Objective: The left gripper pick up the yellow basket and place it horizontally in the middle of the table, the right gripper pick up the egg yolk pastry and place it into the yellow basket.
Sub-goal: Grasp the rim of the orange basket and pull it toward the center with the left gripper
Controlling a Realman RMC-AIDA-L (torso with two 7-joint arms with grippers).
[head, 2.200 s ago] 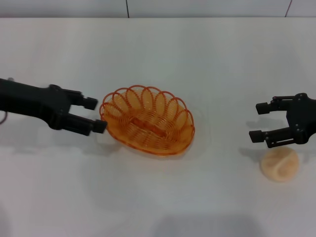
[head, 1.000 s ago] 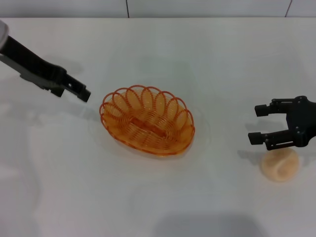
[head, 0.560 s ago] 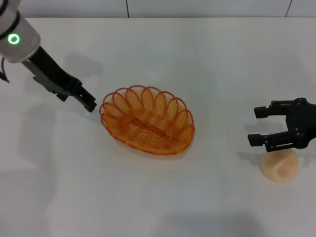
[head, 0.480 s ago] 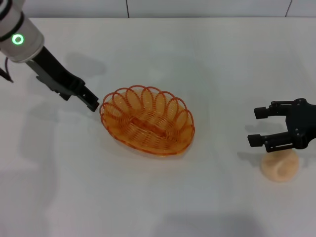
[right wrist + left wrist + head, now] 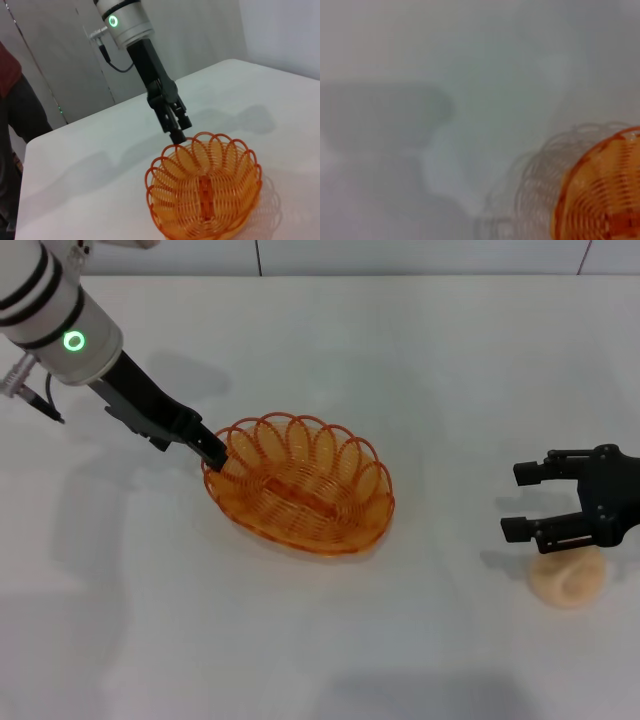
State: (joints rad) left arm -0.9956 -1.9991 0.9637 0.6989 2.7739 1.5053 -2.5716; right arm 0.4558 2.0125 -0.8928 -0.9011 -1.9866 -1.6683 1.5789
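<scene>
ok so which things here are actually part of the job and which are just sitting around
Part of the job:
- yellow basket
- egg yolk pastry
- left gripper, at the basket's rim
- right gripper, above the pastry, jaws open
- table

Just around:
- person beside the table

A smooth, matt white table [image 5: 330, 350] fills the frame. At centre, the yellow basket [image 5: 298, 485] is glossy orange-yellow wire, translucent in its woven loops. Upper left, the left gripper [image 5: 213, 451] is matt black below a satin silver-white arm [image 5: 50, 305]. At lower right, the egg yolk pastry [image 5: 567, 578] looks matt and creased.
</scene>
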